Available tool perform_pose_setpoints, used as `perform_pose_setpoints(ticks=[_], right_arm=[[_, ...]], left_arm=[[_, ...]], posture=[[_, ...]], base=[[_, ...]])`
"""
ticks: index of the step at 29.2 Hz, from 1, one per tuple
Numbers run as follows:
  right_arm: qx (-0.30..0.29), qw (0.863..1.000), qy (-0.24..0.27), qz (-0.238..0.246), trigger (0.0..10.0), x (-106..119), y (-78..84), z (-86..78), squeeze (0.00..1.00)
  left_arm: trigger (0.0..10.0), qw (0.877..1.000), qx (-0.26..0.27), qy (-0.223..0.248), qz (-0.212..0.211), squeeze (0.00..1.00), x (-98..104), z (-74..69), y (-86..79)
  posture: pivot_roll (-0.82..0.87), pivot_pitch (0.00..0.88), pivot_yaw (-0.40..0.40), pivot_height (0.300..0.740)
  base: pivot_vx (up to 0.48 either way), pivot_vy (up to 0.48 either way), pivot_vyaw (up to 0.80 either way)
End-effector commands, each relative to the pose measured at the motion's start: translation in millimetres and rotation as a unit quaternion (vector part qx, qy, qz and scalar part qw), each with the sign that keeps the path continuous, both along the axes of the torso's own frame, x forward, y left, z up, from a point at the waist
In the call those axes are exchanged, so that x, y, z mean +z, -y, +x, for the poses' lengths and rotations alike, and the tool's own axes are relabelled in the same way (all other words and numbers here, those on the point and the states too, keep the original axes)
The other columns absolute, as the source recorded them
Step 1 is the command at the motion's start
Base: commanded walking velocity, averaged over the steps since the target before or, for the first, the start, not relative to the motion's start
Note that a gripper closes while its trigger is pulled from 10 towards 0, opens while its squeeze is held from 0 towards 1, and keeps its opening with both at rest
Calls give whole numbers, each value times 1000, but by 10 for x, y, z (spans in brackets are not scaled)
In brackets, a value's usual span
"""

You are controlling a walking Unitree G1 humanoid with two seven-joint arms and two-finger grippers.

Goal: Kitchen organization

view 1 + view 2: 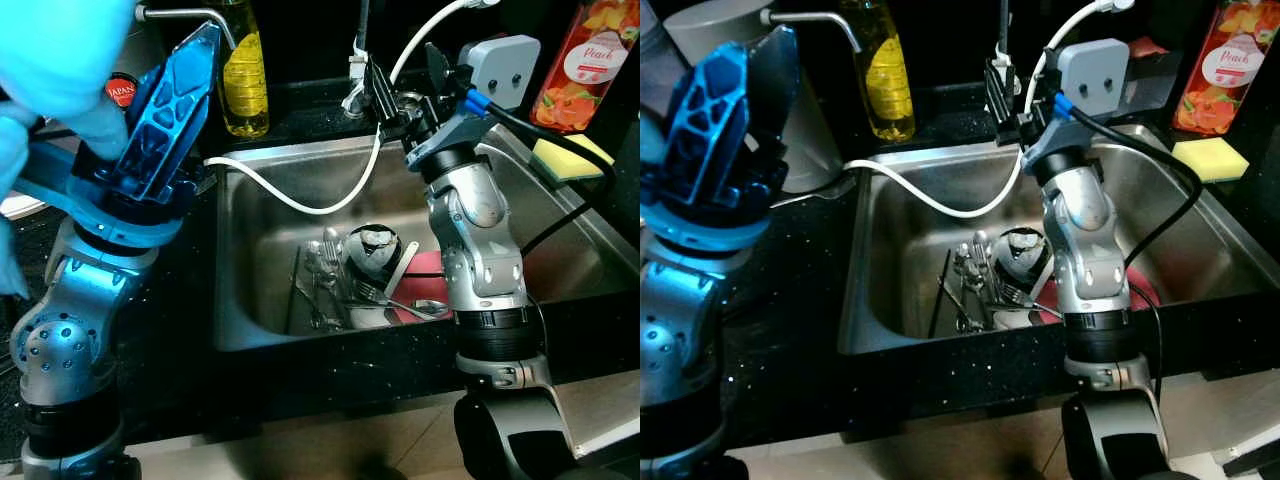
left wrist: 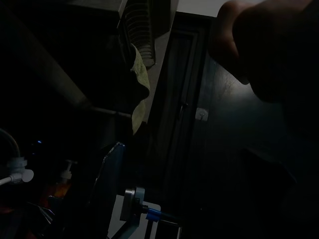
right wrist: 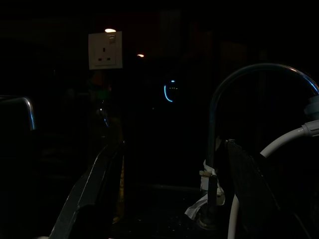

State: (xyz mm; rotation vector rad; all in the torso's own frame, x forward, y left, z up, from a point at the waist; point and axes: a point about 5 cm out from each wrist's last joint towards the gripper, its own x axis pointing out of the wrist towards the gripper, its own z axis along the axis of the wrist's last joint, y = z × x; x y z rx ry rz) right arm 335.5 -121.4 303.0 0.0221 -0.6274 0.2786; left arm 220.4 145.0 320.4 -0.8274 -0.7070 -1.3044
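A steel sink [image 1: 250,230] holds several forks and spoons [image 1: 325,270], a dark bowl [image 1: 373,250] and something red [image 1: 428,268]. My right gripper [image 1: 400,75] is raised over the back of the sink, open, with its fingers either side of the tap's base [image 3: 209,199] and not touching it. A white hose [image 1: 290,195] runs from the tap across the sink's back wall. My left gripper [image 1: 750,85], lit blue, points up above the dark counter left of the sink and is open and empty. A person's hand [image 1: 50,50] rests against it.
A yellow soap bottle [image 1: 243,80] stands behind the sink's left corner. A yellow sponge [image 1: 565,158] and a peach drink bottle [image 1: 585,65] are at the back right. A white container [image 1: 790,130] stands on the counter at the left.
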Motion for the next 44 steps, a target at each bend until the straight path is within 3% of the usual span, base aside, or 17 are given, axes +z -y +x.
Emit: perform_pose_setpoints(ticks=[1, 44], right_arm=[[-2, 1000, -6, 1, 10000, -36, 5, -2, 0], [-1, 1000, -6, 1, 10000, -44, -5, -1, 0]], left_arm=[[10000, 1000, 4, 7, 4, 0, 12, -18, -10], [10000, 1000, 3, 7, 7, 0, 11, -18, -6]], posture=[[-72, 0, 84, 740], [-70, 0, 86, 740]], base=[[0, 0, 0], [0, 0, 0]])
